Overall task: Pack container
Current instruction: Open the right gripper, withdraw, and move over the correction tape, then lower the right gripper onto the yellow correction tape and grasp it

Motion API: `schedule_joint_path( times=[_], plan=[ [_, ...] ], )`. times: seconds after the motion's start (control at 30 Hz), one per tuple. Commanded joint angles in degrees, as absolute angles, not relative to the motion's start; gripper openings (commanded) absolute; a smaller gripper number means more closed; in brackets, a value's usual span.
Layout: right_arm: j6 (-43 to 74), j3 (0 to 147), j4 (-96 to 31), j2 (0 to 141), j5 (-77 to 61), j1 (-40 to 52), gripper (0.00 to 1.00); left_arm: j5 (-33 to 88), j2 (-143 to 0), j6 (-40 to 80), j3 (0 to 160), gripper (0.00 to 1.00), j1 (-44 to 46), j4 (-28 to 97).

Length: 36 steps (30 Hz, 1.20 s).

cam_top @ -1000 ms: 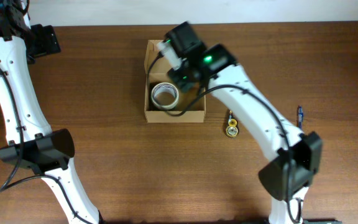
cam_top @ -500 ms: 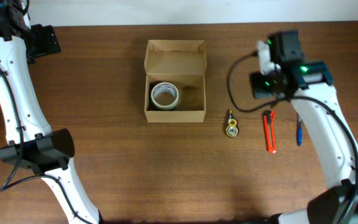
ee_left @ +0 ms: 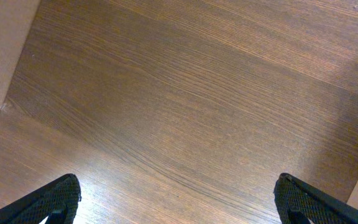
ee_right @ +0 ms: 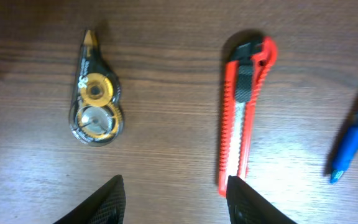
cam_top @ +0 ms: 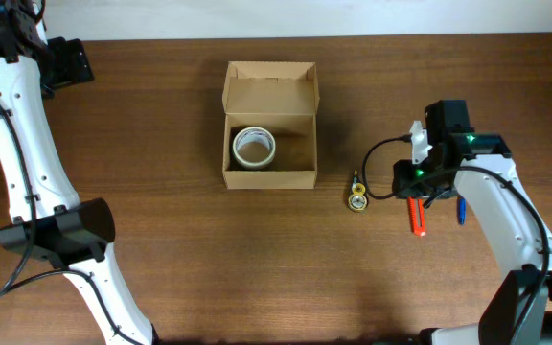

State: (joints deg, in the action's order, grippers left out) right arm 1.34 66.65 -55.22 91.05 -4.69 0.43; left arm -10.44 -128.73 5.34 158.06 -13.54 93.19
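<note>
The container (cam_top: 269, 171) sits toward the far edge of the desk (cam_top: 161, 240), about midway along it, with its flap lid thrown back toward that edge and a tape roll (cam_top: 254, 147) already lying in its left half. The right end effector (ee_right: 174, 185) hangs over the right half of the desk, its fingers partly open and holding nothing. It is by far the nearer one to the loose items. The left end effector (ee_left: 176, 190), wide and also empty, is off at the far left corner over bare wood. A red utility knife (ee_right: 244, 134) lies just below the right end effector, slightly off centre toward one finger. Its long axis runs from near edge to far edge, so the open span crosses its narrow width. That probably suits a grasp after a small sideways shift. A correction-tape dispenser (ee_right: 95, 106) lies on the container side and a blue pen (ee_right: 352, 140) toward the right edge, both apart from the knife. Nothing stands between here and the open box.
</note>
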Motion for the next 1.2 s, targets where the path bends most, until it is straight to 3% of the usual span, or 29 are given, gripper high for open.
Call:
schedule_joint_path(
  times=[0.0, 0.63, 1.17],
  plan=[
    [2.5, 66.1, -54.6, 89.8, -6.9, 2.2, 0.56, -9.8, -127.5, 4.4, 157.6, 1.0, -13.7, 93.1],
    [6.6, 66.1, -48.1, 98.1, -6.4, 10.5, 0.6, -9.8, -127.5, 4.4, 157.6, 1.0, -13.7, 93.1],
    [16.6, 66.1, -43.0, 104.2, -1.4, 15.1, 0.61, -9.8, -127.5, 4.4, 157.6, 1.0, -13.7, 93.1]
  ],
)
